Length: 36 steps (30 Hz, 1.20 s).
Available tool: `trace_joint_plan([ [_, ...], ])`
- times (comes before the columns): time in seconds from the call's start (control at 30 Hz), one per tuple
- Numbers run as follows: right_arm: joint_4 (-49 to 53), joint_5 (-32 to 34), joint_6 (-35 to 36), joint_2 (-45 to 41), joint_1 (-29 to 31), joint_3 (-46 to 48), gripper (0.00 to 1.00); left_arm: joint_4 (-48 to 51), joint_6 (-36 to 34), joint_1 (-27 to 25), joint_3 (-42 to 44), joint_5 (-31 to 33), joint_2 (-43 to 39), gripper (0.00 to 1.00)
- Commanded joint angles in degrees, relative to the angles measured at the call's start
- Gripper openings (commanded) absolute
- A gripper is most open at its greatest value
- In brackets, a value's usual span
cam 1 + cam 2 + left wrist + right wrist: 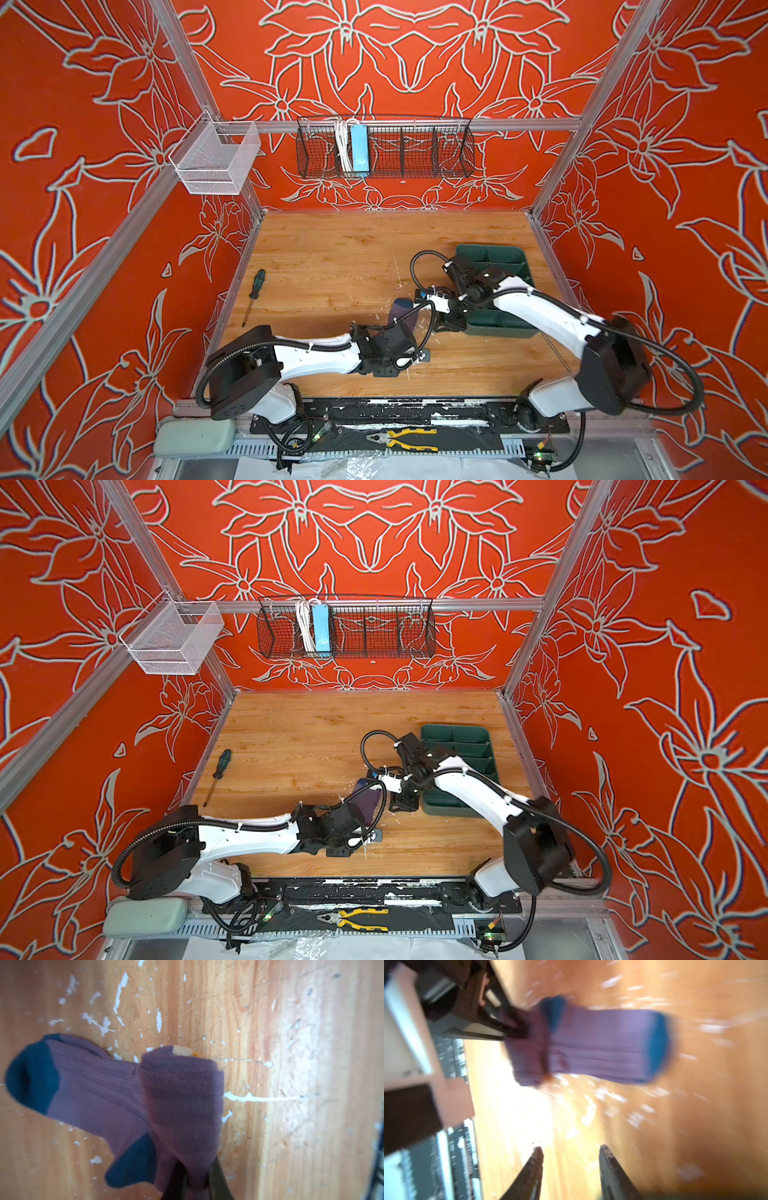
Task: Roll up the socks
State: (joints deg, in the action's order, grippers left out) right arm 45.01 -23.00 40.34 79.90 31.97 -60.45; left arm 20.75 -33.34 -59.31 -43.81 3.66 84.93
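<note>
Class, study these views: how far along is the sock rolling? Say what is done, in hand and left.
Done: part of the purple sock is folded over, a beige edge peeking from its end. In hand: the left gripper is shut on that fold; the right gripper is open, empty. Left: the stretch up to the blue toe lies flat, unrolled.

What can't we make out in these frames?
- Beige patch: left wrist view, only a sliver shows, on the purple sock; pattern hidden.
- Left claw: tips buried in fabric; in both top views its own wrist covers it.
- Right wrist view: motion blur smears sock detail.
- Green tray: right arm covers part in both top views.
</note>
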Motion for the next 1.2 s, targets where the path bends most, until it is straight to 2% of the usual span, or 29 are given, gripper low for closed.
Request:
trace_joint_plan([
  [0.0, -6.75, 6.83, -5.68, -9.20, -2.34, 3.12, 0.52, 14.24, -4.23, 4.97, -5.77, -17.46, 4.20, 0.07],
  [0.1, -13.85, 15.24, -8.36, -18.97, -3.11, 7.37, 0.56, 23.48, -6.50, 10.58, -13.79, -26.31, 11.35, 0.08],
  [0.2, -16.39, 15.42, -6.74, -27.35, -3.16, 9.16, 0.55, 30.06, -5.96, 14.30, -21.91, -30.91, 19.35, 0.08],
  [0.27, -16.21, 11.04, -3.64, -32.49, -3.01, 9.97, 0.55, 33.84, -5.88, 15.85, -26.21, -33.11, 23.72, 0.08],
  [0.4, -17.56, -2.47, 4.57, -43.31, -1.29, 16.75, 0.54, 37.97, -6.02, 17.68, -30.85, -35.88, 28.85, 0.08],
  [0.47, -17.47, -2.57, 5.67, -45.14, 1.83, 20.05, 0.54, 38.96, -6.36, 18.37, -31.85, -36.70, 29.69, 0.08],
  [0.6, -15.09, 8.35, 7.99, -39.12, 14.53, 23.41, 0.58, 39.41, -5.95, 18.88, -32.45, -37.07, 30.42, 0.08],
  [0.73, -25.31, 15.59, 8.01, -29.72, 23.21, 25.82, 0.61, 39.90, -5.46, 18.97, -33.33, -36.82, 31.56, 0.08],
  [0.83, -33.03, 16.96, 8.12, -20.92, 26.00, 25.19, 0.61, 40.15, -5.33, 19.05, -33.87, -36.75, 32.08, 0.08],
  [0.93, -36.10, 19.21, 8.32, -12.89, 27.79, 23.08, 0.60, 40.10, -5.17, 19.14, -33.97, -36.71, 32.16, 0.08],
  [1.17, -44.75, 23.65, 7.42, -3.59, 28.60, 26.52, 0.57, 39.74, -5.07, 19.40, -33.60, -36.84, 31.58, 0.08],
])
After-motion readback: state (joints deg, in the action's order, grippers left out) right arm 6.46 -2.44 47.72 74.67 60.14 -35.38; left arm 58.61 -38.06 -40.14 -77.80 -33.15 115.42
